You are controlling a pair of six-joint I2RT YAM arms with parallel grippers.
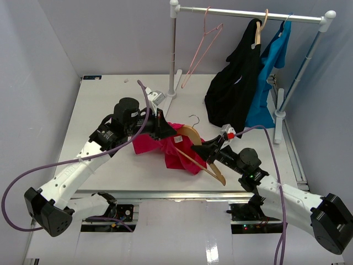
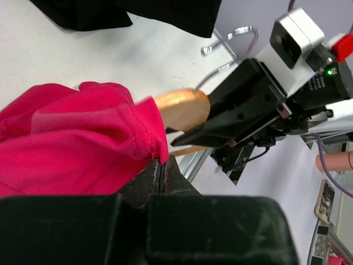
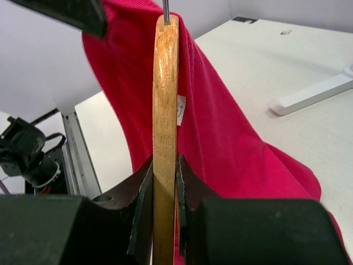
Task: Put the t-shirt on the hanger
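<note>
Nearest, the right gripper (image 3: 164,171) is clenched on the hanger (image 3: 165,94). Its 2 fingers press flat on either side of the wooden bar, which stands on edge in the wrist view. A thin metal hook rises from the bar's far tip.

From above, the hanger's bare end points to 5 o'clock, close to the near edge of the table (image 1: 105,110). The far part of the bar runs in front of the t-shirt (image 1: 165,148). The t-shirt is bunched at the middle of the table and hangs behind that part of the hanger.

A small white label (image 3: 181,109) lies just beside the bar at 3 o'clock. Its print is too small to read.

The left gripper (image 2: 161,165) reaches in from 9 o'clock and is closed tight on a stitched hem of the t-shirt. The hanger's rounded wood shows just past that hem, with the right gripper's black fingers right behind it.

Bare table lies open from 7 to 11 o'clock of the t-shirt. At 3 o'clock the room is tighter, narrowed by the rack's white foot (image 1: 280,124) and the grey side wall.

Farthest, from 12 to 2 o'clock, the rack rail (image 1: 248,14) carries 3 things:
- a thin pink hanger (image 1: 205,47)
- a black garment (image 1: 234,91) on a wooden hanger, with its lower edge down near the metal hook
- a blue shirt (image 1: 270,72)
</note>
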